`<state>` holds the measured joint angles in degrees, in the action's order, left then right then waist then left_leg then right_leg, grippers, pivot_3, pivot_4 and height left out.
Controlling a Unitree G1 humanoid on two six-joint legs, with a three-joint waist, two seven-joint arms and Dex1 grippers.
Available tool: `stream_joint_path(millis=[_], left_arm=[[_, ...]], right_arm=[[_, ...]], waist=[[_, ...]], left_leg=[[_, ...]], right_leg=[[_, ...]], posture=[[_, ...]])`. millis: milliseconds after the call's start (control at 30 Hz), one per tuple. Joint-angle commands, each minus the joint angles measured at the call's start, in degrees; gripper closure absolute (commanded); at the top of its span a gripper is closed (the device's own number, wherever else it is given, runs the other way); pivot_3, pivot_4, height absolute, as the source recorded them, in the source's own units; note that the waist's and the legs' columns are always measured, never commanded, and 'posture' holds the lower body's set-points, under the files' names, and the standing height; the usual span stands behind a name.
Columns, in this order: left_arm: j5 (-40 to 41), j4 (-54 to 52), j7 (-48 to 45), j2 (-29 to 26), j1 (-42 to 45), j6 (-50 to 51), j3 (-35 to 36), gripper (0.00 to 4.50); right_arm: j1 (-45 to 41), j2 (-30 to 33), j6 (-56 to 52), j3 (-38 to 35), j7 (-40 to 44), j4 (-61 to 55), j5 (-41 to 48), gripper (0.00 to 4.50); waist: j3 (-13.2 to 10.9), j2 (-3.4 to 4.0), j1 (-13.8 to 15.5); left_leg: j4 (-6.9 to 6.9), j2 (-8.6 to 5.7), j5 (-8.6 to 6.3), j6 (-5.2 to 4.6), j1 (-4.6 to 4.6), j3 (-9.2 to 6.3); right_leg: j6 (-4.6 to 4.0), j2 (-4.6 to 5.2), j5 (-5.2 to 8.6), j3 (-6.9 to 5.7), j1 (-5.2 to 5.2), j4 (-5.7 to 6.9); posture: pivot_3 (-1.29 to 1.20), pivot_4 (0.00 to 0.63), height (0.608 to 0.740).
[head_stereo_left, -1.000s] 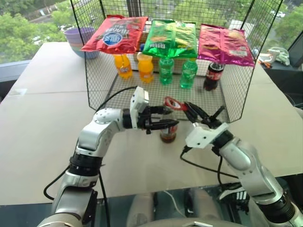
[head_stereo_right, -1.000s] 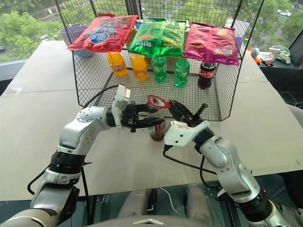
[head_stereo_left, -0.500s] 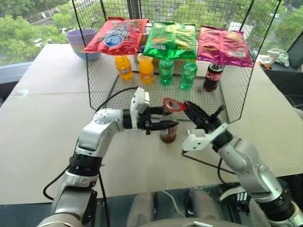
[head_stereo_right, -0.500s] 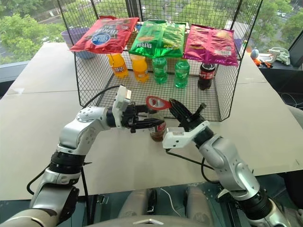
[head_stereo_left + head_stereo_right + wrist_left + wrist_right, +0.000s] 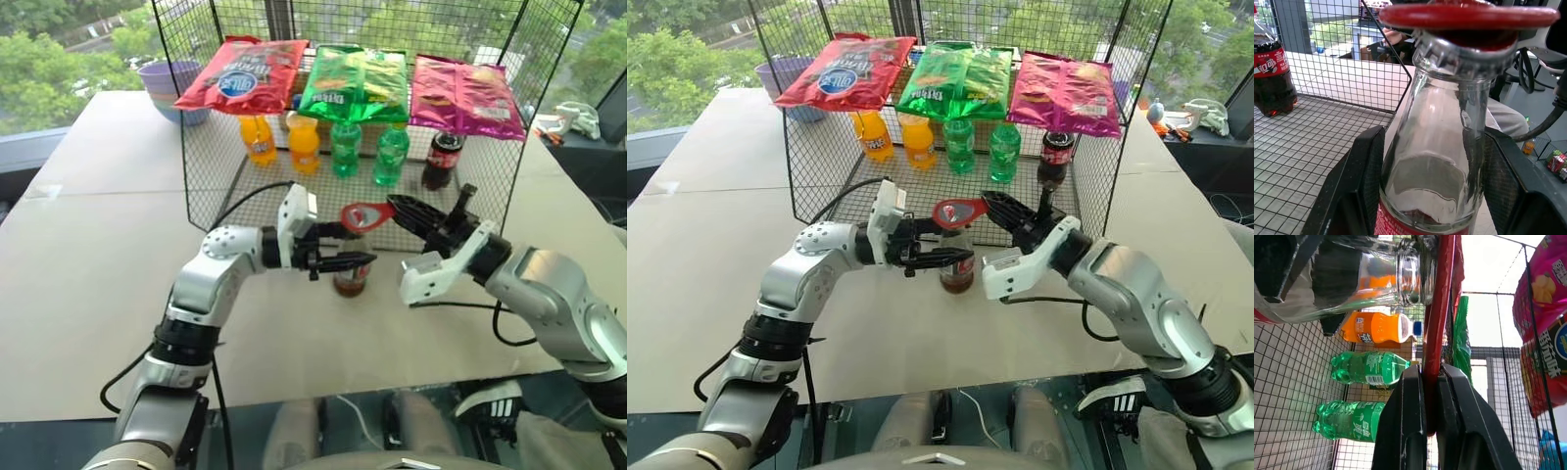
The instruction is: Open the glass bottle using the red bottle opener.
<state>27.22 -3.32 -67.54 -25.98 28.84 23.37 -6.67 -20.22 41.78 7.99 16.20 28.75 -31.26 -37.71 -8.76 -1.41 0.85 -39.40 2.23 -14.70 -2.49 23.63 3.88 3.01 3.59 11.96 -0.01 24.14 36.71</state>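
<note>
Left gripper [image 5: 345,260] clamps the glass bottle [image 5: 350,269]; right gripper [image 5: 400,208], pinching the red bottle opener [image 5: 364,213], should lever upward under the cap

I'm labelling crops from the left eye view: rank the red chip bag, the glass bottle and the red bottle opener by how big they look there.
1. The red chip bag, clearly largest.
2. The glass bottle; the left gripper covers part of it.
3. The red bottle opener, smallest, though close to the bottle's visible part.
</note>
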Motion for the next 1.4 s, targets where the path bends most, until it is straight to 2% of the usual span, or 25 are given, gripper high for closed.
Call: stream_joint_path(millis=[33, 400, 700, 833, 1000, 1167, 1333, 1400], left_arm=[[1.04, -0.29, -0.82, 0.46, -0.01, -1.63, 0.5, 2.32], [1.57, 0.17, -1.02, 0.54, -0.99, -3.56, 1.35, 2.32], [2.07, -0.2, -0.92, 0.28, -1.23, -3.83, 1.45, 2.32], [2.11, -0.3, -0.82, 0.33, -1.1, -3.72, 1.48, 2.32], [2.1, -0.52, -0.57, 0.37, -1.05, -3.61, 1.48, 2.32], [2.09, -0.75, -0.34, 0.28, -1.39, -3.81, 1.72, 2.32], [2.02, -1.58, 0.43, 0.57, -2.02, -4.21, 1.82, 2.32], [2.07, -2.09, 0.94, 0.78, -2.31, -4.22, 1.88, 2.32]], right_arm=[[0.82, 2.2, 1.43, 0.95, 5.78, 2.82, 0.32, 4.5], [-2.73, -1.06, -0.89, -2.2, 6.23, 1.52, 1.93, 4.5], [-6.64, -6.1, -6.55, -4.52, 6.26, -0.71, 1.87, 4.5], [-5.86, -9.02, -10.49, -5.99, 6.43, -2.08, 3.19, 4.5], [-1.6, -17.02, -25.88, -11.15, 9.27, -8.19, 12.41, 4.5], [4.88, -26.92, -51.86, -15.86, 12.27, -17.89, 22.71, 4.5], [11.71, -33.62, -71.28, -18.39, 11.91, -22.58, 31.98, 4.5], [14.33, -34.48, -75.35, -18.3, 11.14, -22.7, 34.46, 4.5]], waist=[[0.0, 0.0, -0.01], [-0.01, 0.0, -0.05], [-0.07, 0.01, -0.1], [-0.09, 0.03, -0.07], [-0.1, 0.02, -0.04], [-0.1, 0.03, -0.05], [-0.12, 0.07, -0.13], [-0.14, 0.1, -0.15]], left_leg=[[0.0, 0.0, 0.0, 0.0, 0.0, 0.0], [0.0, 0.01, 0.0, 0.0, 0.02, -0.01], [0.0, 0.02, 0.0, 0.0, 0.11, 0.01], [0.03, 0.02, 0.0, 0.0, 0.13, 0.0], [0.05, 0.02, 0.0, 0.0, 0.14, -0.02], [0.05, 0.03, 0.0, 0.0, 0.15, -0.06], [0.06, 0.06, 0.0, 0.0, 0.13, -0.21], [0.06, 0.06, 0.0, 0.01, 0.13, -0.33]], right_leg=[[0.0, 0.0, 0.0, 0.0, 0.0, 0.0], [-0.06, -0.01, -0.03, 0.0, 0.01, 0.0], [-0.07, -0.01, -0.04, 0.0, 0.11, 0.0], [-0.08, -0.02, -0.04, -0.02, 0.12, -0.01], [-0.08, -0.02, -0.04, -0.03, 0.12, -0.01], [-0.09, -0.02, -0.05, -0.06, 0.11, 0.0], [-0.09, -0.01, -0.05, -0.06, 0.12, 0.01], [-0.09, -0.01, -0.05, -0.06, 0.13, 0.01]], posture=[[0.0, 0.15, 0.74], [0.0, 0.15, 0.74], [0.0, 0.15, 0.74], [0.0, 0.15, 0.74], [0.0, 0.15, 0.74], [0.0, 0.15, 0.74], [0.0, 0.15, 0.74], [0.0, 0.15, 0.74]])
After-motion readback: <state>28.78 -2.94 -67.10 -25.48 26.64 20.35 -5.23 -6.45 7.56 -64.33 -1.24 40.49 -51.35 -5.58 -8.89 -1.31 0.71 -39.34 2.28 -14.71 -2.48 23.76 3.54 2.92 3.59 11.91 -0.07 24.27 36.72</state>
